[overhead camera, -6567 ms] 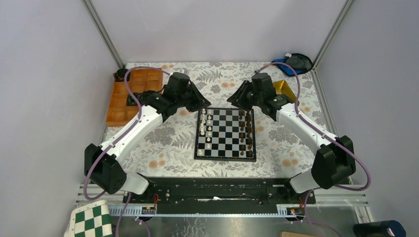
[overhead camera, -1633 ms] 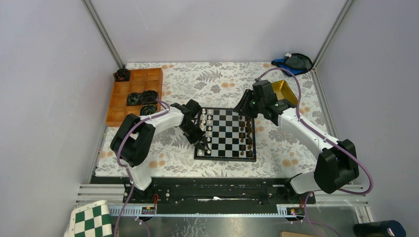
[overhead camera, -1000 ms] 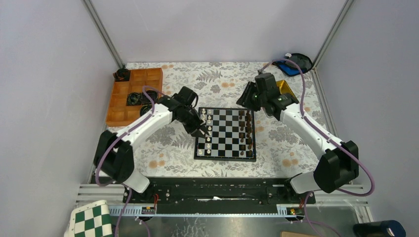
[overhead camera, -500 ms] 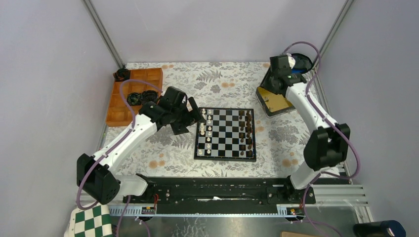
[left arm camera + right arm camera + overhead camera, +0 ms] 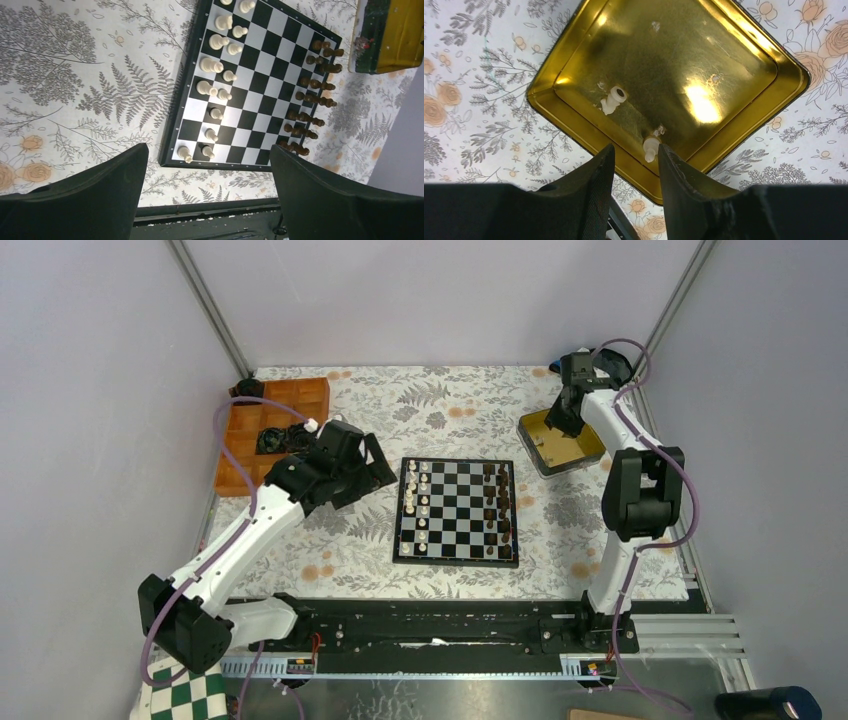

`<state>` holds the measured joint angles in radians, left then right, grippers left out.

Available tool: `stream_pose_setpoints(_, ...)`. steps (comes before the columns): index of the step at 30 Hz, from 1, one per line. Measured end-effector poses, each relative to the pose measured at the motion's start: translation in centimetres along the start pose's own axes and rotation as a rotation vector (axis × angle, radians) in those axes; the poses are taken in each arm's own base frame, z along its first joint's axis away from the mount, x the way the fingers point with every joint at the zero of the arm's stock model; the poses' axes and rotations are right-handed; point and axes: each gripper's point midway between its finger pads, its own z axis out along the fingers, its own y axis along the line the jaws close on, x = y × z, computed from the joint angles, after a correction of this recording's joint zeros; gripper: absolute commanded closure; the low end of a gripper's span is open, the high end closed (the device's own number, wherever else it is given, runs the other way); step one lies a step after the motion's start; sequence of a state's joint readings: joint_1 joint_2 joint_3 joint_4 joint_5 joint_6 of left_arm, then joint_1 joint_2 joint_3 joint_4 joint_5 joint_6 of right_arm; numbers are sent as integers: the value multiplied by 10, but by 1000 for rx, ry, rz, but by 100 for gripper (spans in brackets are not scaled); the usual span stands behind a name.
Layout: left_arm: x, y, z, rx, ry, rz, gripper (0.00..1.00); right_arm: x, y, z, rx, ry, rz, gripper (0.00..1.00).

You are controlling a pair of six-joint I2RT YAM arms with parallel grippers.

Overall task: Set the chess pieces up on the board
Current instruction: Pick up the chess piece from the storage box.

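So the board (image 5: pixel 457 512) sits mid-frame, piece columns running top to bottom. White chess pieces (image 5: pixel 420 502) stand upright in 2 columns down its left side. 2 more lie tipped over in the gold tray (image 5: pixel 542 98), upper right in the top view; one has its base aimed upper right. Left tool (image 5: pixel 207 150) is gaping wide w/ nothing in it. Right tool (image 5: pixel 636 148) is half spread over the tray, gripping nothing.

Left arm's black two-finger pincer (image 5: pixel 209 150) spread wide and empty, square black-framed chessboard with black and pale grey squares (image 5: pixel 260 75) ahead between its fingers, tiny cream chess pieces (image 5: pixel 212 65) lined toward the left finger, dark brown chess pieces (image 5: pixel 310 97) toward the right, yellow metal tin (image 5: pixel 395 30) far ahead right, fern-printed tablecloth (image 5: pixel 75 75) beneath.
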<state>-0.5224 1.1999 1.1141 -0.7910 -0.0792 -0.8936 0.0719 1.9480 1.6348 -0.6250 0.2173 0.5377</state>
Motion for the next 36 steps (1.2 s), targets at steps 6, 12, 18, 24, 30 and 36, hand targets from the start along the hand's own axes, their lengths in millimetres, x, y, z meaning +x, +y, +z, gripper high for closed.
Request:
stream_pose_setpoints(6,-4,8,1,-39,-27,16,1,9,-4,9,14,26,-24,57)
stream_pose_setpoints(12,-4,16,6,-83,-18,36,1,31,-12,21,31,82,-39,57)
stream_pose_setpoints(18,-4,17,8,-98,-17,46,1,60,-24,30,51,155,-51,58)
stream_pose_setpoints(24,-2,20,14,-116,-3,57,1,62,-22,33,35,154,-52,58)
stream_pose_setpoints(30,-1,21,18,-127,8,66,1,62,-21,34,33,154,-54,59)
stream_pose_setpoints(36,-1,22,19,-130,9,69,1,65,-20,38,26,163,-57,66)
